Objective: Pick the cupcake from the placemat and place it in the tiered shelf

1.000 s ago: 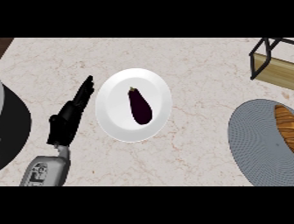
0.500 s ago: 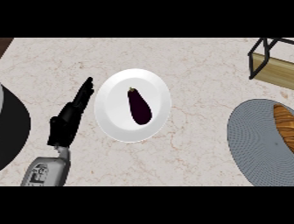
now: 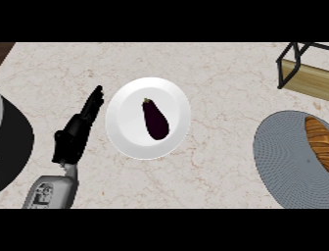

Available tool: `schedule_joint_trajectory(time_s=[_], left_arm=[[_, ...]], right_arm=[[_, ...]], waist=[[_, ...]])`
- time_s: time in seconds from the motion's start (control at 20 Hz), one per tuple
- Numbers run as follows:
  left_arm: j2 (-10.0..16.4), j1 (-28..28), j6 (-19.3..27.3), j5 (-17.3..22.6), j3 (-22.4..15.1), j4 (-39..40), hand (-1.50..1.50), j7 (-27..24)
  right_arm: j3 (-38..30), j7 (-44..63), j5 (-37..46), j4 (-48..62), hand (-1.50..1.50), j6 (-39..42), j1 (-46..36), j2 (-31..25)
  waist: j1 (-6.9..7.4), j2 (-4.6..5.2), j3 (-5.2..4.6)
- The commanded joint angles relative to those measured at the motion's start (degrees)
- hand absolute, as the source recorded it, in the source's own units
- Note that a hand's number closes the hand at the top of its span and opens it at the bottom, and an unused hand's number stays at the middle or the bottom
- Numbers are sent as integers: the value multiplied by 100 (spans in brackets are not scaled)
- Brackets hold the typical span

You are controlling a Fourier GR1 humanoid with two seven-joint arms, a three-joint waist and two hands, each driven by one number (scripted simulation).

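On the grey placemat (image 3: pixel 287 162) at right lies a golden pastry (image 3: pixel 322 143), no cupcake evident; tiered shelf (image 3: pixel 316 78) beyond holds nothing visible; left hand (image 3: pixel 77 132) rests straight-fingered beside an aubergine plate (image 3: pixel 128 142); right hand unseen; pickup apparently pending.

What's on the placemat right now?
One brown ridged pastry lies on the grey placemat, near the picture's right edge. The mat's right part is cut off, so anything there is unseen.

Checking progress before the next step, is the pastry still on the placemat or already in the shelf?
On the placemat: the pastry lies there, outside the tiered shelf.
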Motion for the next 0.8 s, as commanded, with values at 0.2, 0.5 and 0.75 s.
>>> schedule_joint_trajectory(time_s=[0.2, 0.5, 0.75], left_arm=[[8, 214, 16, -50, -33, -86, 0, -113], [60, 302, -61, 36, 34, -116, 0, -77], [174, 338, -66, 94, 195, -133, 0, 49]], right_arm=[[-375, 537, -404, -411, -150, -419, -316, -471], [-442, 1587, -421, -235, -150, 496, -75, -1529], [-673, 1675, -822, -576, -150, 1819, 785, -2258]], waist=[[-65, -39, -7], [-139, -54, -9], [-293, -105, -8]])
